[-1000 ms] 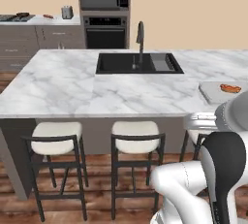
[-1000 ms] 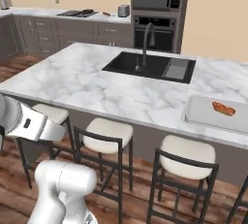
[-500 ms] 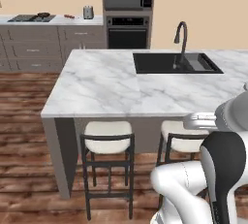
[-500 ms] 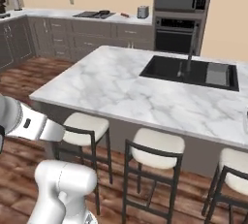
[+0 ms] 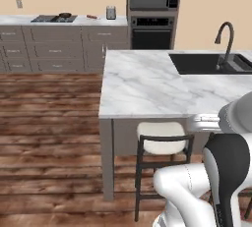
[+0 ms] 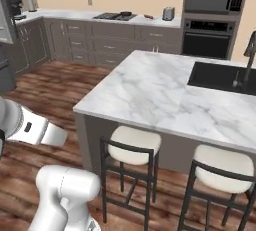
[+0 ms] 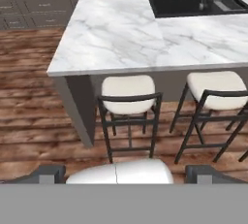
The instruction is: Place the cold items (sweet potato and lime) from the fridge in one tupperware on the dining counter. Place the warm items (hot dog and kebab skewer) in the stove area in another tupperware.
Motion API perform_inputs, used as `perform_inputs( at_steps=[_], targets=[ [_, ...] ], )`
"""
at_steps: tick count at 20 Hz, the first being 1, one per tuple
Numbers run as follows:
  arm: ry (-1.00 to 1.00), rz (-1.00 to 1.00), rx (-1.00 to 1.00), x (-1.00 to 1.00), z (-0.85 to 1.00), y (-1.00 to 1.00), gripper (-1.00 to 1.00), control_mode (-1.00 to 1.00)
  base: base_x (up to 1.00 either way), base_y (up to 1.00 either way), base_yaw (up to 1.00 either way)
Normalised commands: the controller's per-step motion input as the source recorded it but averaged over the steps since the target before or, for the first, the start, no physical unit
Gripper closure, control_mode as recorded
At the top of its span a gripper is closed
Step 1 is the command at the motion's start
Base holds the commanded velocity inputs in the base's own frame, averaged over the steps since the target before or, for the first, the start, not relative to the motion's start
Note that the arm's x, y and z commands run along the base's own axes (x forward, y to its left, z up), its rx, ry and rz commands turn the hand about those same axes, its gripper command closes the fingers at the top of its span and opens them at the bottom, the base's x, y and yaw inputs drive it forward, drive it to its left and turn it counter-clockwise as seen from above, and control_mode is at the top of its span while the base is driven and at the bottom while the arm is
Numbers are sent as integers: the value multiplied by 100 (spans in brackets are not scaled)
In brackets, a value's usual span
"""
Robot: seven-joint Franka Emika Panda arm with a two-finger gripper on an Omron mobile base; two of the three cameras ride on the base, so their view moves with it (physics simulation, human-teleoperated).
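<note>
The dining counter (image 5: 147, 81) is a white marble slab with a black sink (image 5: 206, 64) at its right; it also shows as the counter (image 6: 155, 90) and the counter (image 7: 121, 29). The stove area (image 5: 51, 18) is far off at the back wall, seen again as the cooktop (image 6: 117, 15). A small reddish item (image 5: 92, 16) lies on the back counter right of the cooktop, too small to name. A grey fridge panel (image 6: 6, 20) shows at the left edge. My gripper (image 7: 124, 175) is open and holds nothing, off the counter above the stools. Both tupperwares, sweet potato and lime are out of view.
Two black-framed stools with cream seats (image 7: 128, 94) (image 7: 218, 85) stand under the counter's near edge. A wall oven and microwave (image 5: 152, 10) sit behind the counter. A small metal appliance (image 5: 110, 12) stands beside the oven. Open wood floor (image 5: 49, 123) lies to the left.
The whole picture has shifted right: the base has driven left along the dining counter. The tray at the counter's right end has left the views. The gripper stays open.
</note>
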Motion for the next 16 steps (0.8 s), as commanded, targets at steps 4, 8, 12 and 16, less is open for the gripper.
perform_inputs(
  at_steps=[4,8,12,16],
  targets=[
    [0,0,0,0,0,0,-100,100,0,100,0],
    [0,0,0,0,0,0,-100,100,0,100,0],
    [0,0,0,0,0,0,-100,100,7,100,0],
    [0,0,0,0,0,0,-100,100,50,100,-7]
  ],
)
